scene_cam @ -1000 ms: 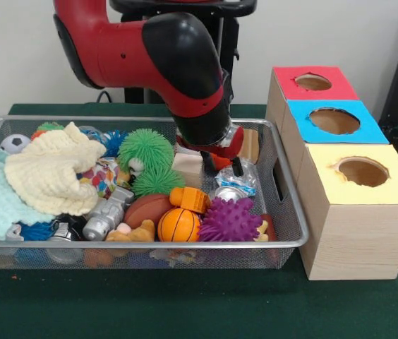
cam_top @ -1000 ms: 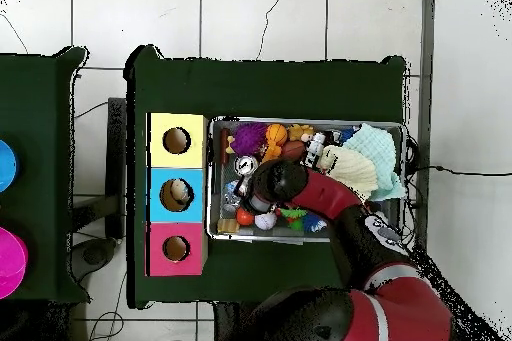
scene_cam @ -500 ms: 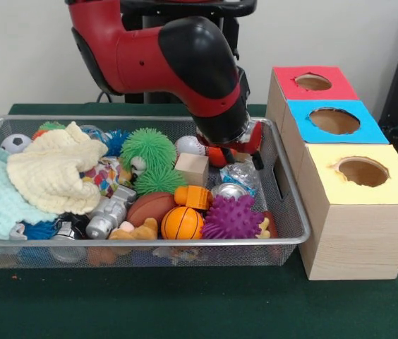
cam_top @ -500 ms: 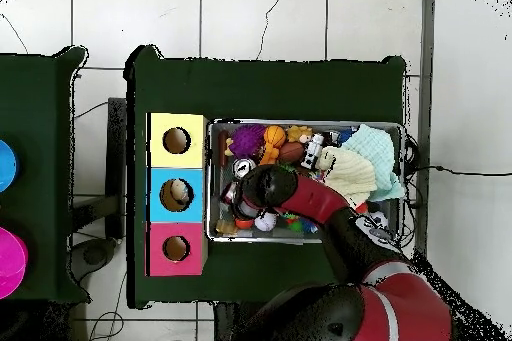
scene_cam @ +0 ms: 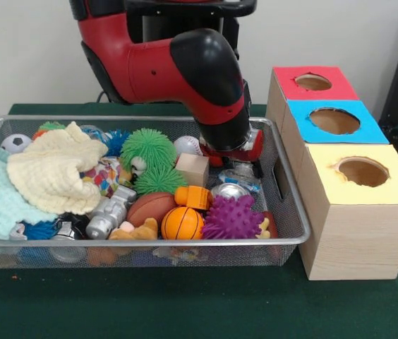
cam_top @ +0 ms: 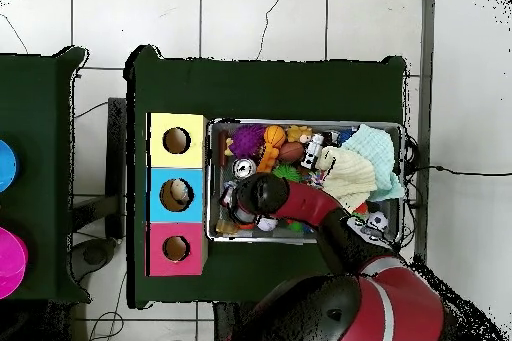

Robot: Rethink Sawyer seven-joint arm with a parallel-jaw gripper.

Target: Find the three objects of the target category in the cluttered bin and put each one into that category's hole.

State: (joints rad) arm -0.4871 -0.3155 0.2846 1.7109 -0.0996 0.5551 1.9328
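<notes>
Search remains the step in hand, judged from the wire bin lying full and the end effector hanging over its right end, the end next to the boxes. Taking the bin as landmark, nearest its front rail lie an orange basketball, a purple spiky ball and a brown football; toward its middle stand a wooden cube and a green puffer ball, with a cream cloth over its left half. Which category is the target cannot be told, so the task's things cannot be singled out. The end effector is released and carrying nothing, though the red-and-black arm hides most of it. Just right of the bin stand three boxes: yellow-topped box nearest, blue-topped box behind, red-topped box farthest, each with a round hole. In the overhead view the blue box's hole appears to hold something pale. The next move calls for a clear grasp on one item, then a carry right to the matching hole. No brand, label or writing is readable.
</notes>
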